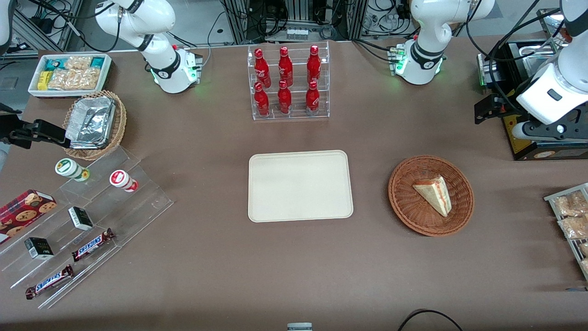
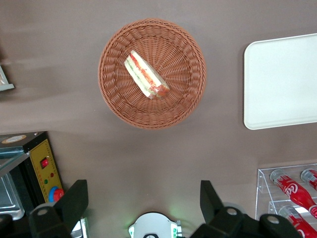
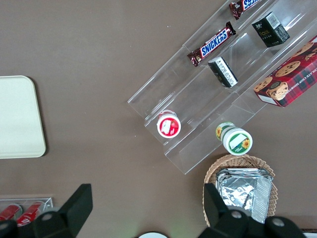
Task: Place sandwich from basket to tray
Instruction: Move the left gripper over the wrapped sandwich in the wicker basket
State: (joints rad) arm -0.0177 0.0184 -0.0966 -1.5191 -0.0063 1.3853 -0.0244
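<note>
Sandwich (image 1: 434,195) lies in the round reddish-brown basket (image 1: 404,204) on the brown desk (image 1: 206,266), cut edge w/ red and green filling showing in the left wrist view (image 2: 146,75). Basket (image 2: 184,99) sits beside the cream tray (image 1: 300,185), toward the working arm's end of the desk; the two are apart, bare desk between them. Tray holds nothing; two rounded corners of it show in the left wrist view (image 2: 282,82). Gripper (image 1: 535,131) hangs high at the working arm's end, farther from the front camera than the basket, well apart from the sandwich; in the wrist view (image 2: 143,201) its jaws stand apart, nothing between them. Rack of red bottles (image 1: 287,82) stands farther from the front camera than the tray. Toward the parked arm's end: tan basket w/ foil containers (image 1: 92,122), white bin of snacks (image 1: 69,73), clear stepped stand w/ choc bars (image 1: 92,244).
</note>
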